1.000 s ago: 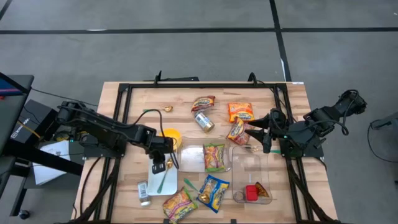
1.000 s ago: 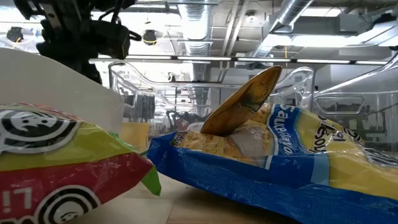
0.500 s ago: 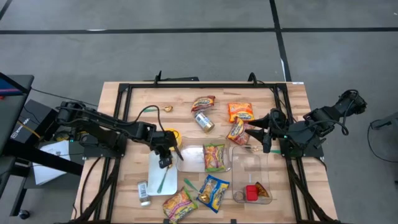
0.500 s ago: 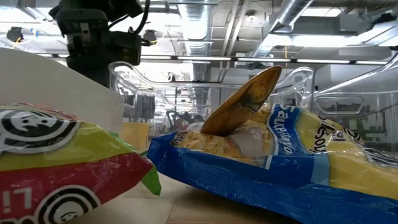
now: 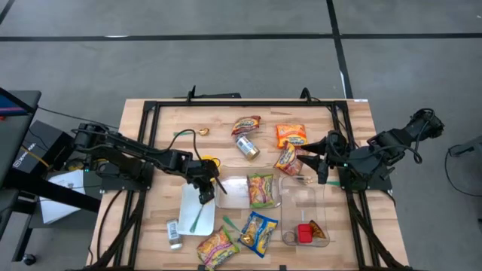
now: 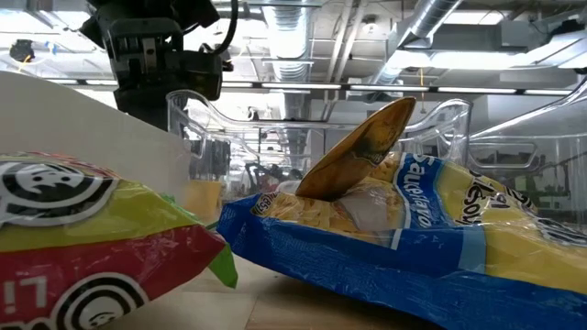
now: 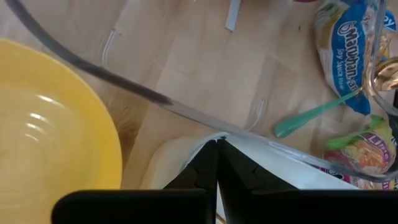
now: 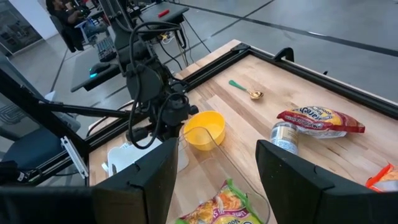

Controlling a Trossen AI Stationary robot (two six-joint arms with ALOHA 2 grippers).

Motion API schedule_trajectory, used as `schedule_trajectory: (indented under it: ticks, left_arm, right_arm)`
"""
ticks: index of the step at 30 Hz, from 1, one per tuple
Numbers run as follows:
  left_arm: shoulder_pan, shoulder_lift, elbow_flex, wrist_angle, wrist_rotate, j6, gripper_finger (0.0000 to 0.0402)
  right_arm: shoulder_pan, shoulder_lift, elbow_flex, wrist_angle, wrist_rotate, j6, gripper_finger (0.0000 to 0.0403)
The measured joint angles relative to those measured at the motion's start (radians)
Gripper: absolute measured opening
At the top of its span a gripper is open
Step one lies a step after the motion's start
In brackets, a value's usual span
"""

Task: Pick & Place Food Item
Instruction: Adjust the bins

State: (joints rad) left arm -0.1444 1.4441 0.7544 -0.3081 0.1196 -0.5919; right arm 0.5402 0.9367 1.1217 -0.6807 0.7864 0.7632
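Left gripper (image 5: 208,188) clenched at the clear tray (image 5: 228,197).
Right gripper (image 5: 307,162) is held released near the table's right edge.

Blue packet (image 7: 344,50): reads perhaps "Manutan", letters unclear.
Pink-green packet (image 7: 367,152): only "LI" can be read.

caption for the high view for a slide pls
Left gripper shut by the white tray; right gripper open over scattered snack packets.
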Motion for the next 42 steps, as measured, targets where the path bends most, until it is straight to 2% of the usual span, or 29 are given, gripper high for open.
schedule_trajectory:
  ticks: [31, 42]
  left_arm:
    - [0.0, 0.0, 0.0, -0.009, -0.044, -0.027, 0.0]
    - [0.0, -0.032, 0.0, -0.026, 0.019, -0.02, 0.0]
  right_arm:
    - [0.0, 0.0, 0.0, 0.0, -0.001, 0.007, 0.021]
    - [0.0, 0.0, 0.0, 0.0, -0.003, 0.007, 0.021]
